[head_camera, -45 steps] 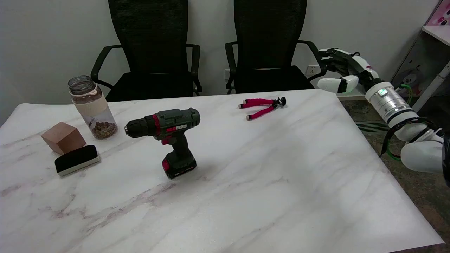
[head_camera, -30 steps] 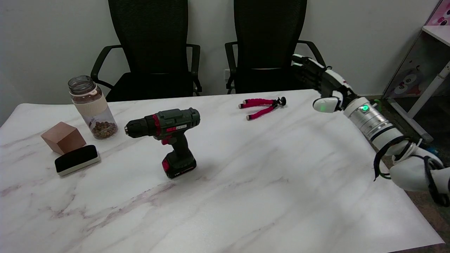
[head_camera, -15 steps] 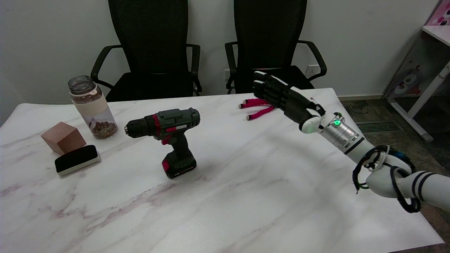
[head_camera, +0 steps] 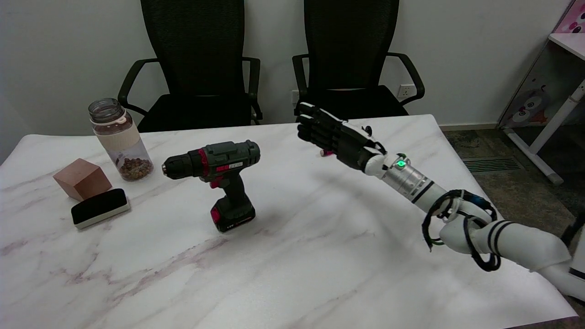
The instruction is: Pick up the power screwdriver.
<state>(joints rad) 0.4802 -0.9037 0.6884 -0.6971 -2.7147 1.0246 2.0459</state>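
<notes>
- Jar (head_camera: pixel 119 139), block (head_camera: pixel 82 178) and eraser (head_camera: pixel 100 208) sit at the left; I leave them alone.
- Power screwdriver (head_camera: pixel 219 180) stands on its battery, left of middle on the table (head_camera: pixel 320 256).
- Right hand (head_camera: pixel 336 137) hangs in the air to its right, fingers stretched out, holding nothing. If I bump the top, it could tip over.

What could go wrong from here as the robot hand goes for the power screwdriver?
The power screwdriver stands upright on its battery base, so a sideways bump from the robot hand could tip it over. The pink tripod lies behind the hand and could get brushed aside. A grasp on the top alone might slip.
</notes>
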